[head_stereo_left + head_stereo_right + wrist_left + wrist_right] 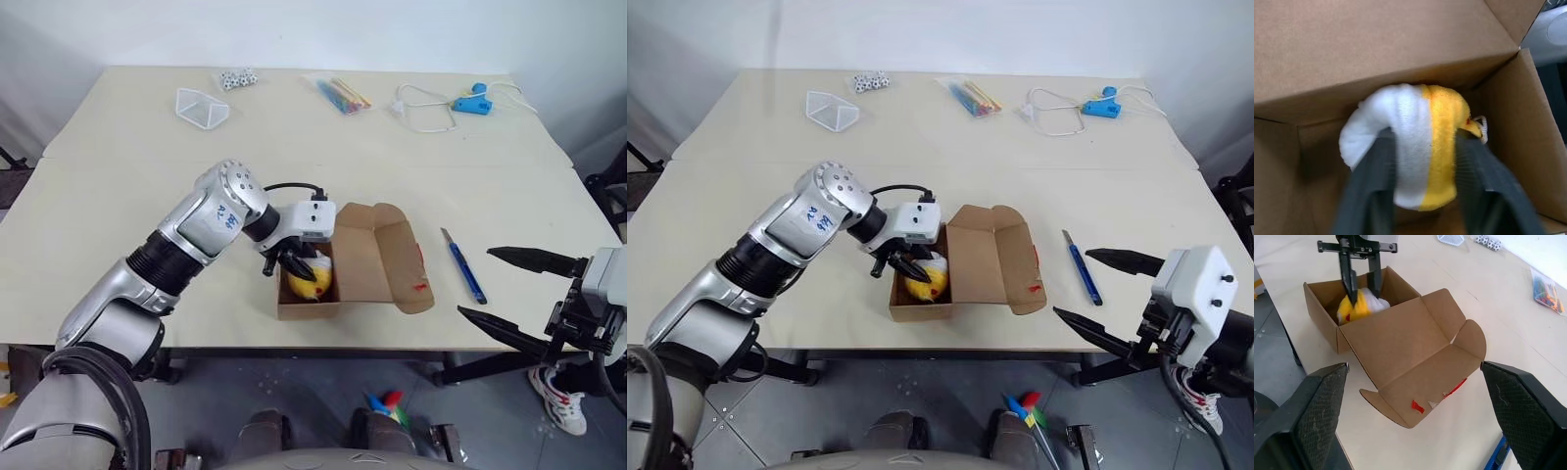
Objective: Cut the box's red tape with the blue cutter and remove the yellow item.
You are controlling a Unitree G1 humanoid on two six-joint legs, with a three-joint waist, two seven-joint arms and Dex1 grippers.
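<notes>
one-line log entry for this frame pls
box: open | red tape: cut | left gripper: shut on yellow item in box | right gripper: open | blue cutter: on table

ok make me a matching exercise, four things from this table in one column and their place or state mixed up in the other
1. brown cardboard box
2. round yellow plush toy
3. slim dark-blue cutter
4. right gripper

a. open, holding nothing
b. lying on the table beside the box
c. flaps open, red tape cut
d. inside the box, between the left gripper's fingers

1-c, 2-d, 3-b, 4-a
</notes>
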